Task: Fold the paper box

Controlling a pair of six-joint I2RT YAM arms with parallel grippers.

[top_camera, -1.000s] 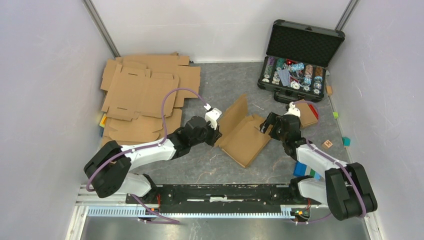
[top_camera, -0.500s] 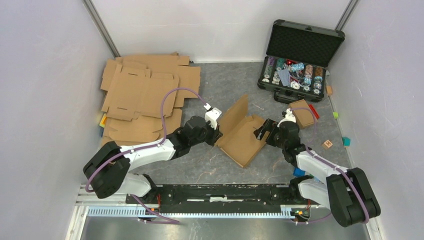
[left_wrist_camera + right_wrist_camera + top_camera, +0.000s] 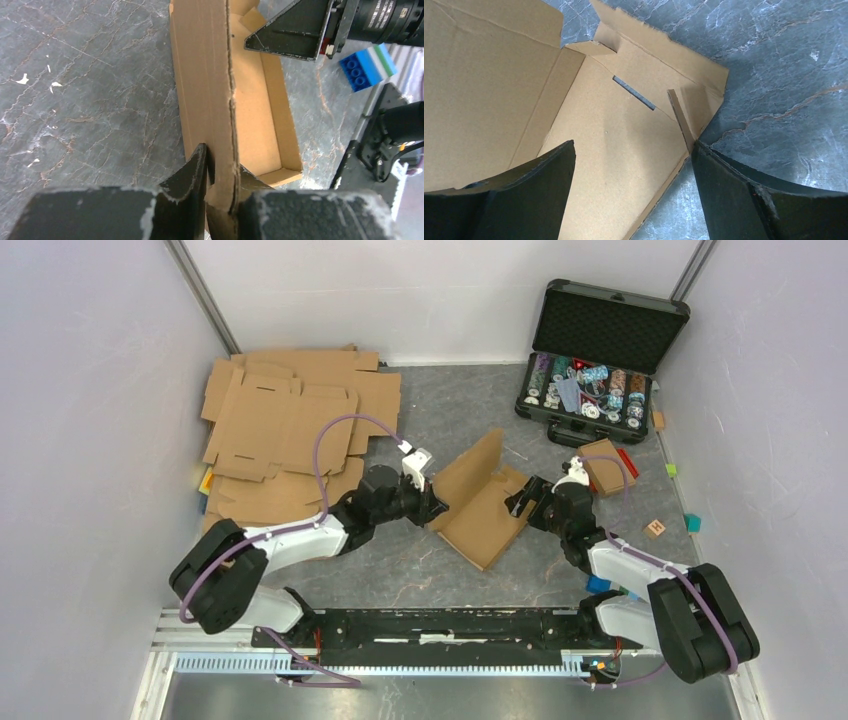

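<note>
A dark grey, marble-veined tabletop (image 3: 450, 400), evenly lit, is enclosed by a plain pale left wall (image 3: 90, 390), back wall (image 3: 440, 290) and right wall (image 3: 770, 370), with slim metal posts (image 3: 203, 297) in the back corners and a ribbed metal rail (image 3: 400, 662) along the near edge.

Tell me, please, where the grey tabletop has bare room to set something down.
Free: far middle, between the stack of flat brown cardboard blanks and the open black chip case; the near strip between the half-folded brown cardboard box and the black base rail. Crowded: both sides.
</note>
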